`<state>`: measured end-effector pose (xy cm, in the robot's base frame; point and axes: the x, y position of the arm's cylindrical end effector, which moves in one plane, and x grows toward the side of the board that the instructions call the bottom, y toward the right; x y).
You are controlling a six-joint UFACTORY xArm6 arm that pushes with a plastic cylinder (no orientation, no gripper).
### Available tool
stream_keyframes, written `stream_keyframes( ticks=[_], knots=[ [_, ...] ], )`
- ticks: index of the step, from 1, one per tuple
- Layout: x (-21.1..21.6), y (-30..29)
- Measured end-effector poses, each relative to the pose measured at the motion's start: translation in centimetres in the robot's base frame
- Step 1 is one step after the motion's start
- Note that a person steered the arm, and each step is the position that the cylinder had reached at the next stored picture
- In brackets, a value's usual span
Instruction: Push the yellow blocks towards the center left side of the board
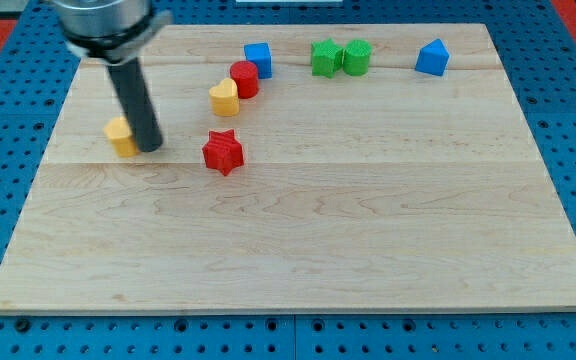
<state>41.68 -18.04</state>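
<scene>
A yellow block (120, 135) lies at the view's left on the wooden board (298, 230), its shape partly hidden by the rod. My tip (152, 148) stands right against its right side. A second yellow block, heart-like (224, 98), sits further right and up, touching a red cylinder (245, 78). A red star (223, 152) lies to the right of my tip, apart from it.
A blue cube (258, 59) stands by the red cylinder near the top edge. Two green blocks (340, 57) sit together at the top middle. A blue block (432, 57) sits at the top right. A blue pegboard (8, 100) surrounds the board.
</scene>
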Motion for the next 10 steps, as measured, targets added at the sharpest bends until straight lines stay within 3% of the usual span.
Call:
stream_keyframes(
  ticks=[1,2,4,5,6,7,8,10],
  knots=[
    [0.9,-0.1],
    [-3.5,3.1],
    [-5.6,17.7],
    [-8.2,9.7],
    [-7.9,8.6],
    [-10.6,9.6],
    [-12.5,6.2],
    [-5.9,3.5]
  ],
)
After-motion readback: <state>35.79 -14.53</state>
